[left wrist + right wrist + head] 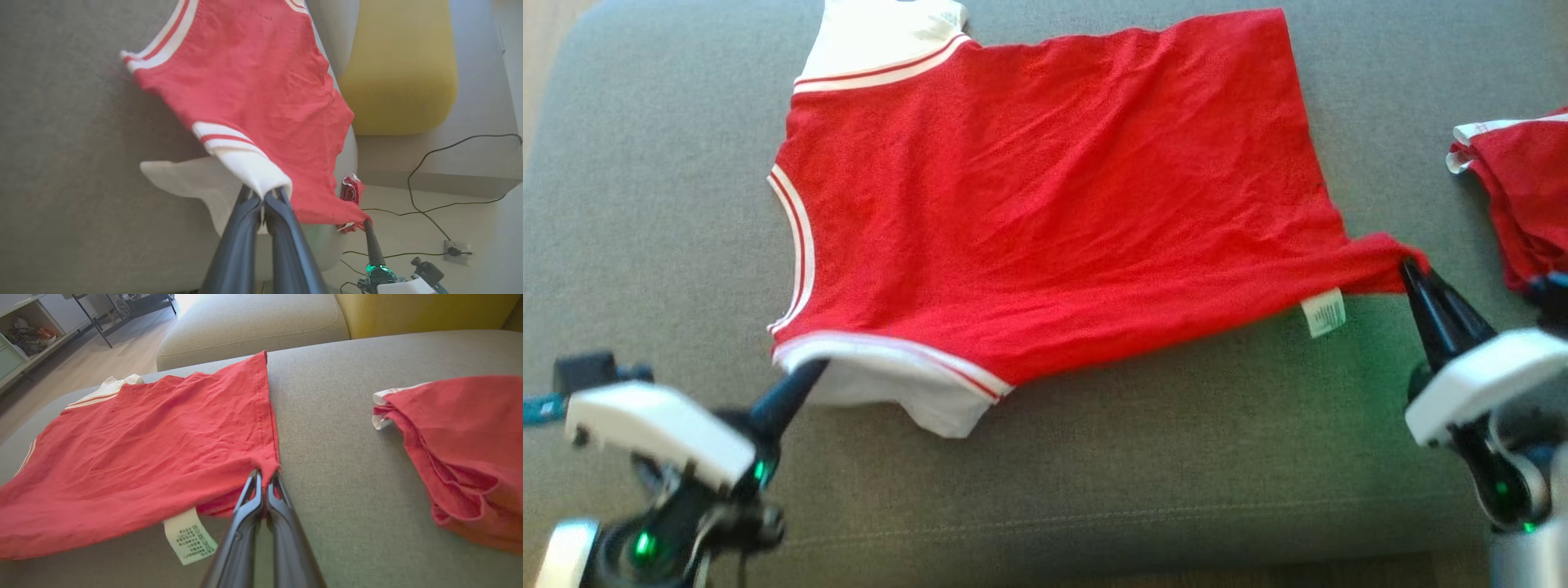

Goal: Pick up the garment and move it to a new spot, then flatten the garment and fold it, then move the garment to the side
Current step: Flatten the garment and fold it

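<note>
Left gripper [815,369] is clamped on the white sleeve [907,392], right gripper [1410,269] on the hem corner [1376,263]. Garment [1054,204] is spread on grey cushion [1176,474]. Thin bites: a corner could be lost if tension is applied unevenly.

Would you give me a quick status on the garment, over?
Left end effector shut on sleeve, right end effector shut on hem corner. Red garment spread on cushion. Second garment lies right, apart.
</note>
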Motion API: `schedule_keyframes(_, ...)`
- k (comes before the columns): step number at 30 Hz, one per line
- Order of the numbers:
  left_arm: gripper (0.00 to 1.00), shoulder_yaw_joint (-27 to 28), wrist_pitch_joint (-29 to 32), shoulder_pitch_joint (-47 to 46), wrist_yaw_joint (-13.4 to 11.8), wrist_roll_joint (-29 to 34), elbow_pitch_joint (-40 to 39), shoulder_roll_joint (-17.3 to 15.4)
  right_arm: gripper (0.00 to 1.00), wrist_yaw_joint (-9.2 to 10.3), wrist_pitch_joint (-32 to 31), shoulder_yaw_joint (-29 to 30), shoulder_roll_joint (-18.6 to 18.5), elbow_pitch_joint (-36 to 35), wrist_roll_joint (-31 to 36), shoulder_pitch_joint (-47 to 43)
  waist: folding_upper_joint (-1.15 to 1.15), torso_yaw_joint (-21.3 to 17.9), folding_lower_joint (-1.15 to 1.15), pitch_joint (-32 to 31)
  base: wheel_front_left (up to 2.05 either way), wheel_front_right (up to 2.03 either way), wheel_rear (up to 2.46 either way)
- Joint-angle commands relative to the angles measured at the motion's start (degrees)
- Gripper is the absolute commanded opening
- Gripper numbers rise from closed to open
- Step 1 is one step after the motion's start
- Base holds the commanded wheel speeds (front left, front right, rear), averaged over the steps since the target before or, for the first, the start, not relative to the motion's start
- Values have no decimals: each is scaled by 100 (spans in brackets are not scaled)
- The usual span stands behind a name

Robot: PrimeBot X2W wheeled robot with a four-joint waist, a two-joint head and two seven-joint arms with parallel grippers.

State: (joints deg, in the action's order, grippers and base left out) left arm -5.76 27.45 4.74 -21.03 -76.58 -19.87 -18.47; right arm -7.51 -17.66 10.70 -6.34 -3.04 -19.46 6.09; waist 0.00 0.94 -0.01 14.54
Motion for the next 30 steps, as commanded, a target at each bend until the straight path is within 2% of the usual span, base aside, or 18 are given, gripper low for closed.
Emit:
schedule_keyframes(1,0,229,-112,-606,-49,-56,63,103,0,2,-34,-163,-33,-54,123,417,0,2,1,52,0,0,0)
schedule_keyframes(7,0,238,-403,-1700,-33,-139,1069,589,0,2,25,-289,58,617,314,1238,0,35,1,312,0,0,0)
schedule_keyframes(13,0,373,-679,-2659,150,-84,1982,705,0,2,361,-332,50,1369,388,2121,0,65,1,652,0,0,0)
schedule_keyframes(19,0,476,-861,-3134,310,-34,2564,701,0,2,742,-443,-12,2025,430,2672,0,78,1,816,0,0,0)
schedule_keyframes(21,0,451,-876,-3221,353,-17,2745,716,9,2,881,-485,-38,2293,447,2825,0,91,1,852,0,0,0)
schedule_keyframes(23,0,404,-865,-3284,402,7,2938,717,28,2,999,-545,-47,2541,465,2949,0,95,1,876,0,0,0)
schedule_keyframes(24,2,377,-867,-3312,447,28,3027,713,41,2,1063,-567,-46,2656,466,3008,0,94,1,885,0,0,0)
schedule_keyframes(25,45,354,-892,-3339,511,57,3104,711,82,2,1150,-581,-43,2758,464,3062,0,91,1,888,0,0,0)
schedule_keyframes(26,100,340,-934,-3364,607,79,3160,718,100,2,1262,-597,-41,2843,463,3106,0,88,1,881,0,0,0)
schedule_keyframes(30,100,222,-1284,-3325,1185,370,3191,653,100,2,1677,-695,-49,3062,367,3120,0,70,1,778,0,0,0)
